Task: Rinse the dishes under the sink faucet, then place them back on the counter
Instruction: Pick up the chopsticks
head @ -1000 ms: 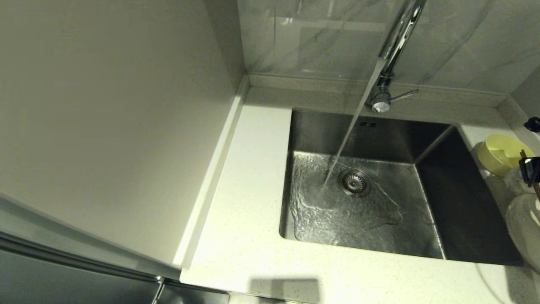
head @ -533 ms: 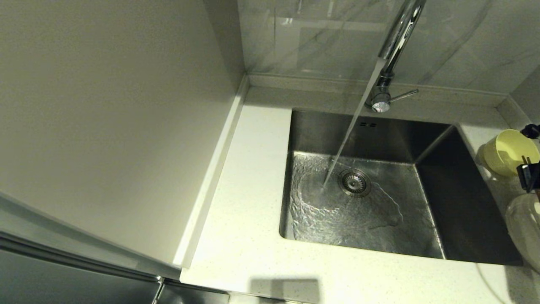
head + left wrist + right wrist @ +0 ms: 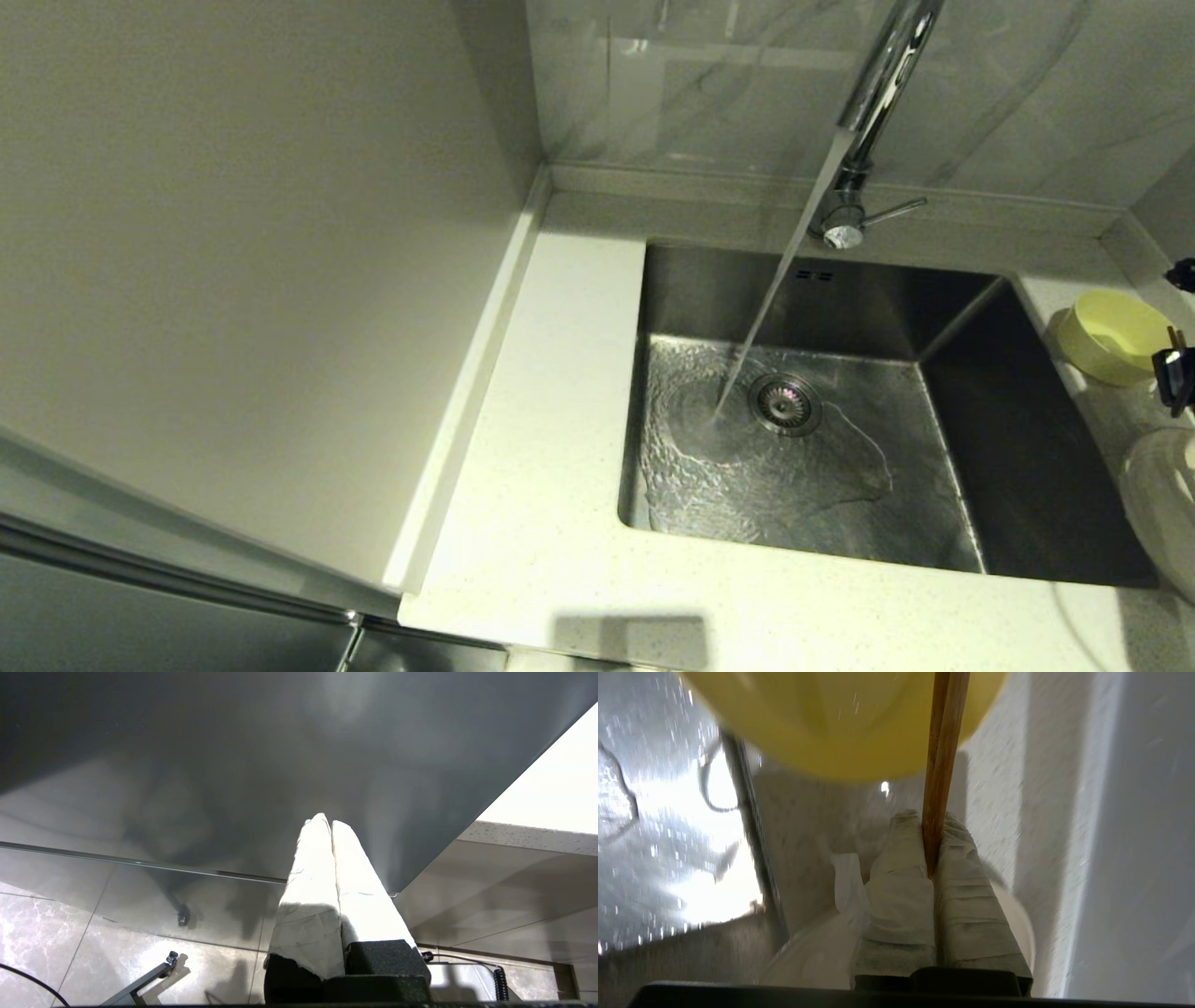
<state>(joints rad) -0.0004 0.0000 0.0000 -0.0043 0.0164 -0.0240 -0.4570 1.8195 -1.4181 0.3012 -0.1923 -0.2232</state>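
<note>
Water runs from the chrome sink faucet [image 3: 873, 93] into the steel sink [image 3: 1027, 448]. On the counter [image 3: 560, 392] to the right of the basin sit the pale-yellow bowl [image 3: 1116, 347] and, nearer me, the cream plate [image 3: 1162, 504]. My right gripper [image 3: 1178, 373] hovers between them at the view's edge. In the right wrist view that gripper [image 3: 931, 819] is shut on the brown chopsticks [image 3: 943, 756], which reach up across the bowl [image 3: 840, 728], with the plate [image 3: 817, 952] below the fingers. My left gripper [image 3: 325, 822] is shut and empty, held above counter level.
A beige wall panel [image 3: 233, 261] stands along the counter's left side, and a raised back edge [image 3: 709, 182] runs behind the sink. The drain strainer [image 3: 785, 403] sits in the wet basin floor. In the left wrist view a dark cabinet front [image 3: 233, 765] and tiled floor [image 3: 70, 942] show.
My right gripper has closed on the chopsticks. The bowl tipped up toward me and then settled back lower. Water keeps running.
</note>
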